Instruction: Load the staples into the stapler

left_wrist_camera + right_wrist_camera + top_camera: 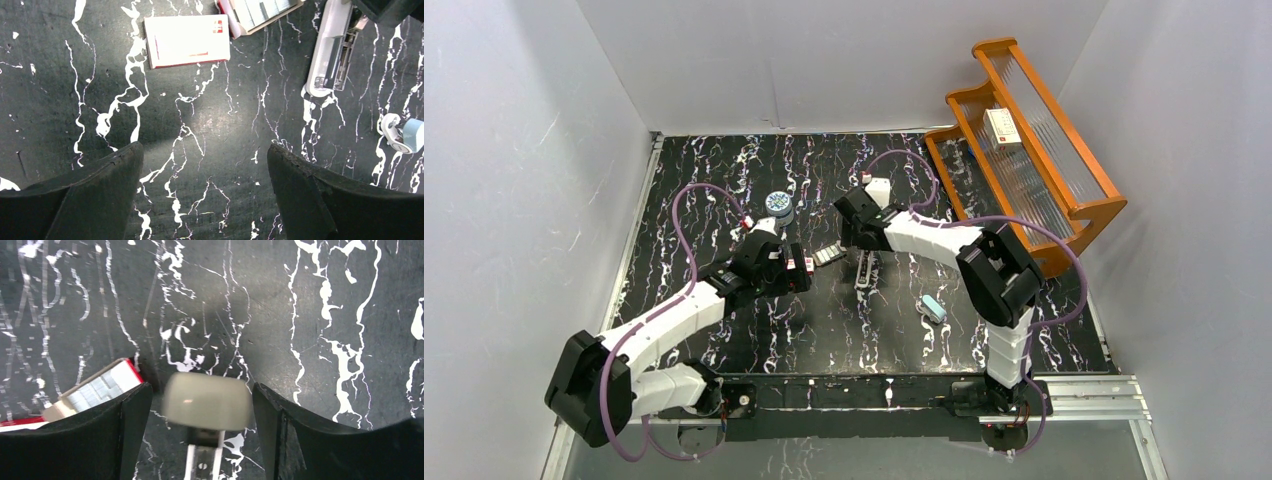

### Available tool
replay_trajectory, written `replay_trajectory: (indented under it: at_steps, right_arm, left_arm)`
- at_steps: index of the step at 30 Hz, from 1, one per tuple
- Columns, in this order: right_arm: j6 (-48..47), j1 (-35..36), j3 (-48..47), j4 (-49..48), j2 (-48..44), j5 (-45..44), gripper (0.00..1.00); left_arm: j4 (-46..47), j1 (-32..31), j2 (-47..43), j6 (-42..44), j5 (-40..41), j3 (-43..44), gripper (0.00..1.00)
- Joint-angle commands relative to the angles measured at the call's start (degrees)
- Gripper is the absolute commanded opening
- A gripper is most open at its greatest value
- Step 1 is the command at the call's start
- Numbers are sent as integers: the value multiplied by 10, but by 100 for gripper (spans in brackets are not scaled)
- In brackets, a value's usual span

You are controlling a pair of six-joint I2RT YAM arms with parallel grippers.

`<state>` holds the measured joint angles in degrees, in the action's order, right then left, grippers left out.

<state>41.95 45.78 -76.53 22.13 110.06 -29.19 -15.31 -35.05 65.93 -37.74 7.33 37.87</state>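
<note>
- Black matte fingers (95, 195) of the left gripper (205, 165) are spread wide over white-veined black tabletop (200, 115), holding nothing, left of the stapler (330, 50).
- Clearest from the left wrist, the stapler's metal rail is seen alongside its slim cream shell; the flat red-and-white sleeve (187, 40) is seen farther left.
- Only from the right wrist is the right gripper (200, 390) shown open, flanking the stapler's rounded, blurred end with narrow gaps on both sides.
- Grey ribbed staples (100, 387) are seen just left of the stapler.

Cream stapler (327, 52) open, flat; staples (260, 11) in tray adj.
</note>
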Motion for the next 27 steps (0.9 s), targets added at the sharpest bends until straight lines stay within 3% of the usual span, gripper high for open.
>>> replay_trajectory:
  at_steps: [1, 9, 17, 27]
  right_arm:
    - [-4, 2, -29, 5, -56, 14, 84]
    - [-71, 2, 77, 3, -201, 50, 86]
    - [-103, -2, 202, 91, -406, 59, 86]
    - [-112, -8, 286, 149, -441, 89, 86]
  left_arm:
    - [12, 2, -24, 20, -13, 3, 91]
    - [8, 3, -33, 44, -40, 18, 94]
    - [19, 4, -31, 68, -119, 50, 95]
    - [82, 4, 4, 30, -253, 57, 91]
